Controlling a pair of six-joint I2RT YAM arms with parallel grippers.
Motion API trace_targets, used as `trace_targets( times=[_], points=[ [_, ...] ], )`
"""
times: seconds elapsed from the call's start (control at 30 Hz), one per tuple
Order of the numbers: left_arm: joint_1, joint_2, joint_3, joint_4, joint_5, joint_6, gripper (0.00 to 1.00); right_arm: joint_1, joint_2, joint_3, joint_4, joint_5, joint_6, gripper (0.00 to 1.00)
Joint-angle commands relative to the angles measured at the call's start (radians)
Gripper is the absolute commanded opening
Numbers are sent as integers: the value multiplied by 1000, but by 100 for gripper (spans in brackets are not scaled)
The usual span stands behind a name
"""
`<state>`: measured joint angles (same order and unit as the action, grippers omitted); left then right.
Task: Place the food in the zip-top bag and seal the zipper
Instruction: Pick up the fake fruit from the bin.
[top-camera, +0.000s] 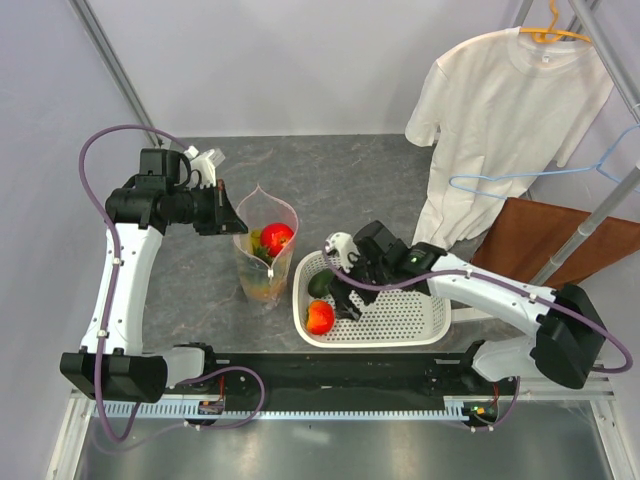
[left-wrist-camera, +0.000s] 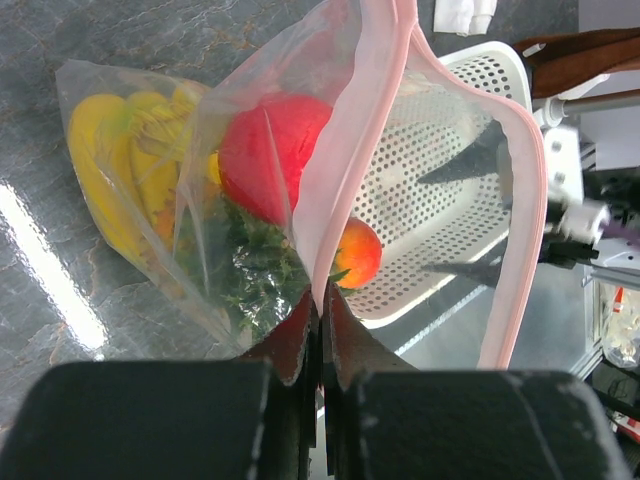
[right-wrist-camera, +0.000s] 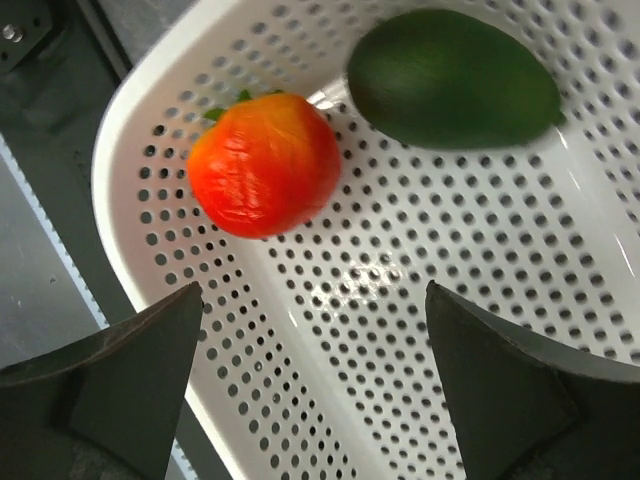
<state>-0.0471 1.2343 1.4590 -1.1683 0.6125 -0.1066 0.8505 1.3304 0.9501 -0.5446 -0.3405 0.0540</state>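
One avocado (right-wrist-camera: 452, 78) and one red fruit (right-wrist-camera: 263, 163) lay in the basket (right-wrist-camera: 420, 330) under wide-open right jaws; beside the basket, left jaws pinched the bag (left-wrist-camera: 330, 180).

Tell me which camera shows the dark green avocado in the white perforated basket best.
The right wrist view: the dark green avocado lies close and unobstructed in the white perforated basket. The top view shows only a small, partly hidden sliver. The left wrist view misses it.
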Motion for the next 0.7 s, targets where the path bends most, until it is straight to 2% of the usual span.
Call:
trace_targets(
  times=[0.0, 0.2, 0.37, 0.67],
  points=[
    [0, -6, -8, 33, 30, -15, 2, 81, 24, 15, 171, -64, -175, 98],
    [0, -12, -9, 35, 26, -5, 2, 133, 46, -22, 296, -57, -379, 98],
    [0, -13, -11, 33, 30, -2, 2, 177, 84, -30, 304, -57, -502, 98],
    [0, -18, -31, 38, 29, 7, 2, 237, 141, -62, 354, 11, -563, 98]
  ],
)
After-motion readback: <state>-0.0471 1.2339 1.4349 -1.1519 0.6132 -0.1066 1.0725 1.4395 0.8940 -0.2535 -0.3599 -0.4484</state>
